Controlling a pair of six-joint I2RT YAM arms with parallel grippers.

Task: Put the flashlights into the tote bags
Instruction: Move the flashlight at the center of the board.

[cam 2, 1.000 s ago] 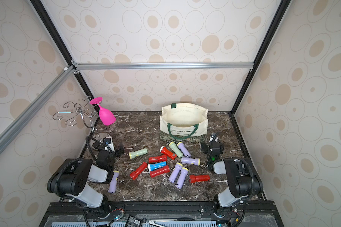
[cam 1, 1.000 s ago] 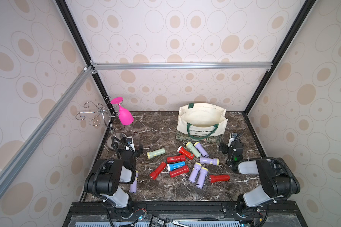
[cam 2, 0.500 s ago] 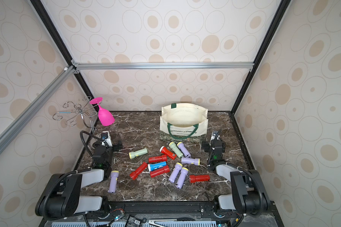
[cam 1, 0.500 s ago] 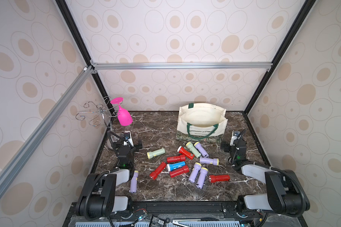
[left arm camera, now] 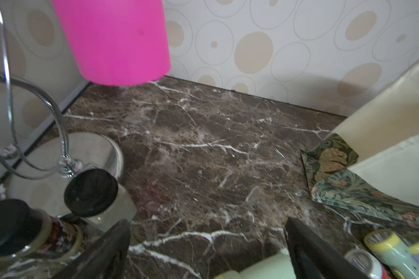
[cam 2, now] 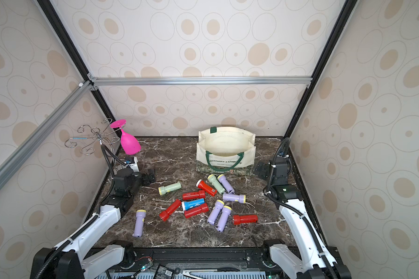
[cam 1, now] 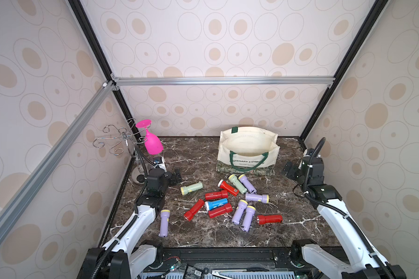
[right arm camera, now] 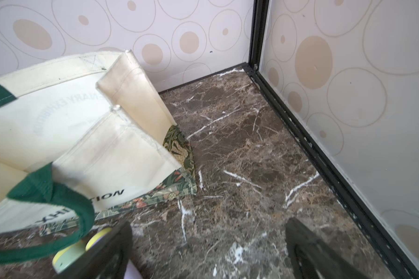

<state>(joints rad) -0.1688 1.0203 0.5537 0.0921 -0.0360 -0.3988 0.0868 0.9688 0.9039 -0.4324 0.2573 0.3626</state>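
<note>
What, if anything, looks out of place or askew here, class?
Nothing is spilled or broken. The flashlights lie scattered at all angles, one lilac flashlight apart from the rest. The pink goblet hangs upside down and tilted on its wire rack.

Pink goblet on wire rack

Green "ENTENARY EXHIBI" lettering on the tote bag front

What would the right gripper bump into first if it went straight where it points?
Probably the bare marble tabletop, since the right gripper tilts downward, then the back wall. The tote bag sits just beside that line, so its corner might get brushed; depth is unclear.
</note>
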